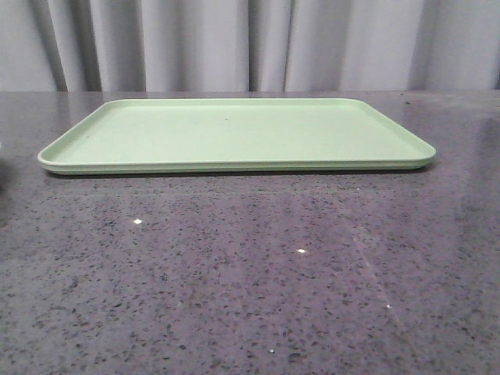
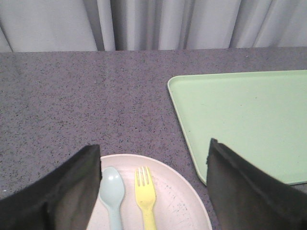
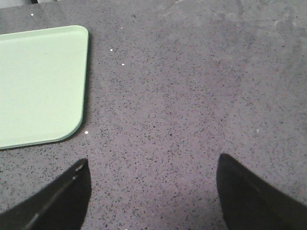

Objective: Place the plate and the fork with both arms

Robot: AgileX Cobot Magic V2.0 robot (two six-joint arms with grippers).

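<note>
In the left wrist view the pale pinkish-cream plate (image 2: 180,201) lies on the table beside the corner of the light green tray (image 2: 240,120). The yellow fork (image 2: 145,195) lies on the plate, tines away from the camera, next to a pale blue-grey spoon (image 2: 112,191). My left gripper (image 2: 153,165) is open and empty above the plate, one finger on each side of the cutlery. My right gripper (image 3: 152,184) is open and empty over bare table beside the tray's corner (image 3: 38,81). Plate, fork and both grippers are out of the front view.
The large rectangular green tray (image 1: 234,133) lies empty on the dark speckled table (image 1: 250,273), toward the back. Grey curtains (image 1: 250,43) hang behind the table's far edge.
</note>
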